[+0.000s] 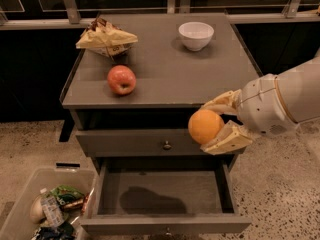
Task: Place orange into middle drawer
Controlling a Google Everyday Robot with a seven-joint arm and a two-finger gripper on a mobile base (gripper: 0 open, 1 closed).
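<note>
Gripping the orange (204, 125), the tool (212, 127) hangs above the open middle drawer (165, 223).

End effector (204, 128) w/ orange (206, 124) clamped, in front of cabinet (165, 66) & above open middle drawer (200, 190).

Red apple (121, 79), white bowl (196, 35) and snack bag (106, 38) sit on the cabinet top (175, 76), a bin (60, 172) on the floor (285, 194).
</note>
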